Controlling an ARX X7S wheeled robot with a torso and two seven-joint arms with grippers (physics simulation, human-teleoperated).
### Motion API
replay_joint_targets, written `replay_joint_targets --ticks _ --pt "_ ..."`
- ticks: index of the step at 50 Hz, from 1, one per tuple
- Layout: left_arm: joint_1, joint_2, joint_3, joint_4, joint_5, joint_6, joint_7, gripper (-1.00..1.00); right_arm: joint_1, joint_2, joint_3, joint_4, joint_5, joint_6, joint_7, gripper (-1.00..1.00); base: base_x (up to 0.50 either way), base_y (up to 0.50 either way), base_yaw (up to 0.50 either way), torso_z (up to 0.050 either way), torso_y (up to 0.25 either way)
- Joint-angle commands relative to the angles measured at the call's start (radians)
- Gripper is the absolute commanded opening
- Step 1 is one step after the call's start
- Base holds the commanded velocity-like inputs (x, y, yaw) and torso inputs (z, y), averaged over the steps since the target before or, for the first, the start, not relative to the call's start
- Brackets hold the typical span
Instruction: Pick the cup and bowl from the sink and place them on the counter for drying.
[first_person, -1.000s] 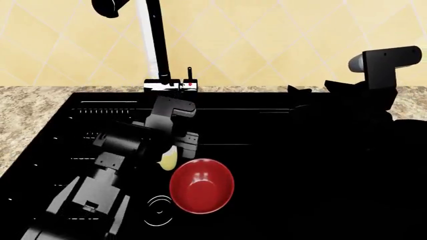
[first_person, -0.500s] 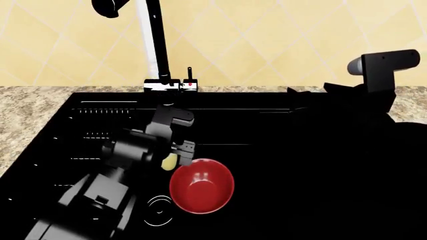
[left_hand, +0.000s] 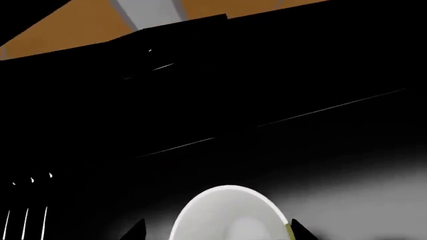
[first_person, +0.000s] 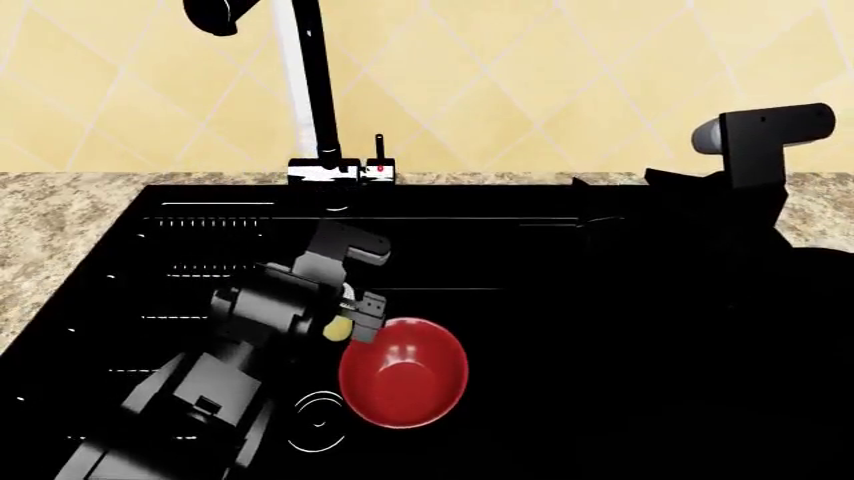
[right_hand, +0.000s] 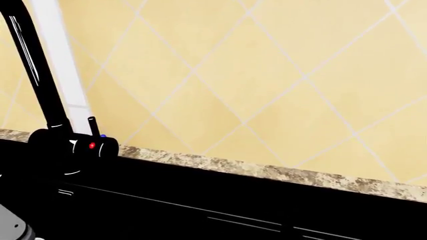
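The pale yellow cup (first_person: 339, 327) stands in the black sink (first_person: 561, 330), mostly hidden under my left gripper (first_person: 352, 312). In the left wrist view the cup's white inside (left_hand: 227, 215) lies between the two dark fingertips (left_hand: 137, 230). One tip is at the rim and the other stands a little apart, so the jaws are open around it. The red bowl (first_person: 403, 372) sits just beside the cup, nearer to me. My right arm (first_person: 747, 200) hangs over the sink's right side. Its fingers are black on black and do not show in the right wrist view.
The tall faucet (first_person: 314, 90) rises at the sink's back edge and also shows in the right wrist view (right_hand: 40, 90). The drain ring (first_person: 318, 415) lies left of the bowl. Speckled counter (first_person: 54, 220) borders the sink at left and back (right_hand: 267, 172). Yellow tiled wall (first_person: 561, 70) stands behind.
My left gripper has lowered over the cup, covering more of it. The bowl has not moved. The right arm has shifted slightly left.
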Motion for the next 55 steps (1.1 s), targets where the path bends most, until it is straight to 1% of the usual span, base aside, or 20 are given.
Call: replay_joint_targets --ticks 1,11,23,31,42,47,54,55 --pt "0.015 -0.002 -0.001 0.012 -0.056 -0.023 0.0 -1.0 -0.002 0.002 0.001 -0.003 0.006 -0.002 0.004 1.0 0.0 0.0 0.0 0.0 0.0" --pt "-0.001 -0.02 -0.005 0.068 -0.076 -0.057 -0.002 -1.0 0.0 0.003 -0.006 0.007 0.003 -0.015 0.001 1.0 0.0 0.0 0.0 0.0 0.0" --pt "-0.002 -0.069 -0.017 0.279 -0.123 -0.169 -0.03 -1.0 0.016 0.004 -0.016 0.019 0.006 -0.013 0.001 1.0 0.0 0.0 0.0 0.0 0.0" --pt "-0.013 -0.08 -0.034 0.36 -0.151 -0.223 -0.051 -1.0 0.012 0.004 -0.016 0.02 0.007 -0.021 0.002 1.0 0.0 0.0 0.0 0.0 0.0" --pt "-0.013 -0.116 -0.052 0.476 -0.188 -0.288 -0.067 -1.0 0.01 0.002 -0.016 0.019 0.013 -0.025 0.005 1.0 0.0 0.0 0.0 0.0 0.0" --pt "-0.009 -0.14 -0.053 0.552 -0.204 -0.318 -0.074 -1.0 0.017 0.001 -0.022 0.027 0.013 -0.03 0.0 1.0 0.0 0.0 0.0 0.0 0.0" --pt "0.007 -0.182 -0.096 0.689 -0.256 -0.392 -0.1 -1.0 0.023 -0.001 -0.033 0.034 0.018 -0.027 -0.004 1.0 0.0 0.0 0.0 0.0 0.0" --pt "0.016 -0.19 -0.086 0.714 -0.258 -0.397 -0.098 -1.0 0.025 0.0 -0.033 0.035 0.017 -0.027 -0.003 1.0 0.0 0.0 0.0 0.0 0.0"
